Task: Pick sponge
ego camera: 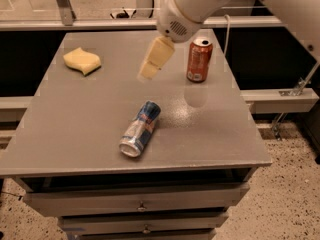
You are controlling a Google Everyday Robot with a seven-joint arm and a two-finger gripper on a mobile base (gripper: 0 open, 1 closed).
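Observation:
The sponge (82, 61) is a flat pale yellow pad with wavy edges, lying at the far left of the grey table (90, 119). My gripper (147, 74) hangs above the table's middle back, its pale yellow blocky fingers (156, 57) pointing down and to the left. It is well to the right of the sponge and holds nothing that I can see.
An orange soda can (199, 60) stands upright at the back right, just right of the gripper. A blue and silver can (140, 129) lies on its side near the table's front middle. Drawers sit under the tabletop.

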